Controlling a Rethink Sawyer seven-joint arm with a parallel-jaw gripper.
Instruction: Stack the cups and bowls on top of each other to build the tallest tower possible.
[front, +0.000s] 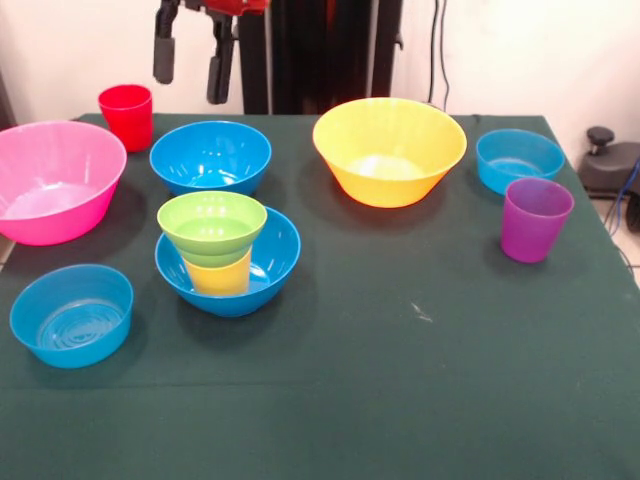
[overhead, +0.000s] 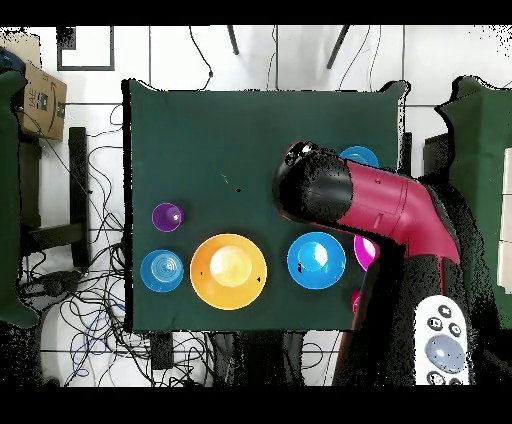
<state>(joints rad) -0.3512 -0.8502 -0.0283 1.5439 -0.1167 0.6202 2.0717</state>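
Glossy green bowl (front: 212, 227) atop smooth yellow cup (front: 219, 274)

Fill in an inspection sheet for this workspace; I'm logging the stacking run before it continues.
Surface: green tablecloth, small pale marks.
Job's things: tower so far is blue bowl, yellow cup, green bowl. Loose: pink bowl, blue bowl, yellow-orange bowl, two light-blue bowls, red cup, purple cup.
Clutter: nothing seen.
End effector: raised over table's middle, open, empty.
Cables: tangled on floor.
Surroundings: cardboard box.
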